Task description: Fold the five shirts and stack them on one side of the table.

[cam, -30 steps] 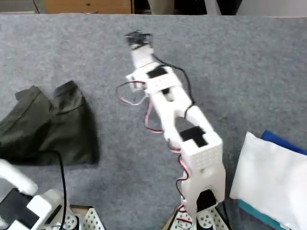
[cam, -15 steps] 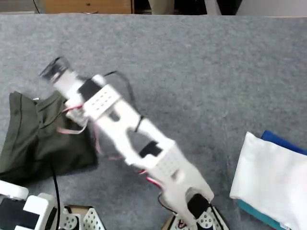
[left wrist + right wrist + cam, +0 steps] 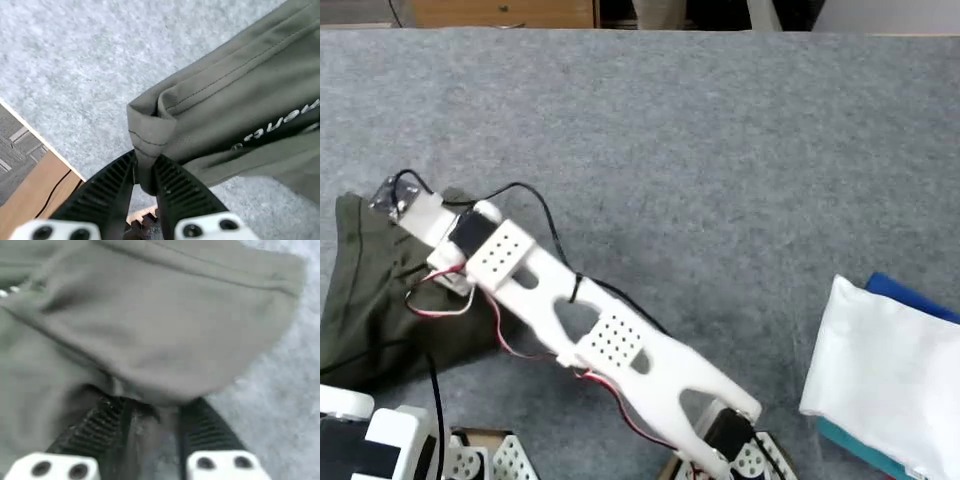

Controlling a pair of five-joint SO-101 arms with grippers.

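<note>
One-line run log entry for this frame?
task: shirt folding | left claw: shut on olive shirt edge | right claw: over olive shirt | white shirt: right side of table, atop blue one

left gripper point(image 3: 145, 172): pinched on shirt point(image 3: 240, 100) | right arm point(image 3: 610, 345): stretched low, leftward | right gripper point(image 3: 152, 405): fingers apart (cloth between)

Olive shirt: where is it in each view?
High view: olive shirt at the left edge, under the long white arm's end.
Left wrist view: olive shirt, corner pinched in the left gripper.
Right wrist view: olive shirt just beyond the right gripper.
Shared landmark: grey table cover.
</note>
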